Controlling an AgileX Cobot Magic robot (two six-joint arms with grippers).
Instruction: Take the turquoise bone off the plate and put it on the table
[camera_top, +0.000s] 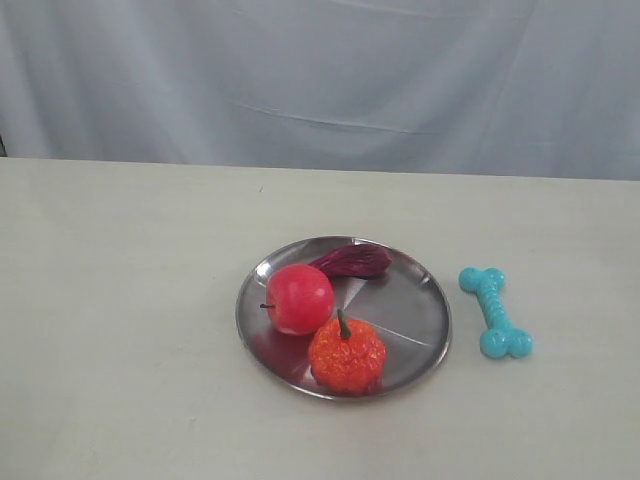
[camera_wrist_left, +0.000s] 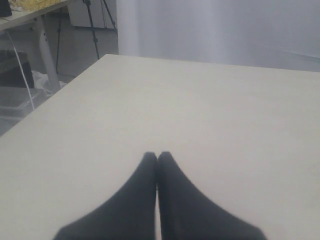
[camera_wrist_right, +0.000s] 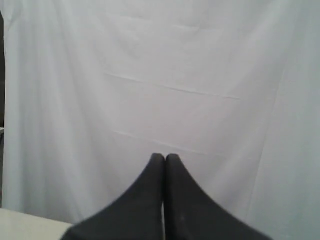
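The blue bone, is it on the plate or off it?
Off. The turquoise bone lies on the table beside the plate, apart from its rim.

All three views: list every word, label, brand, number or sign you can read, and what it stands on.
None readable. The turquoise bone, the plate, the apple, the pumpkin, the table and the curtain are all unmarked.
The background clutter in the left wrist view is too blurred to tell.
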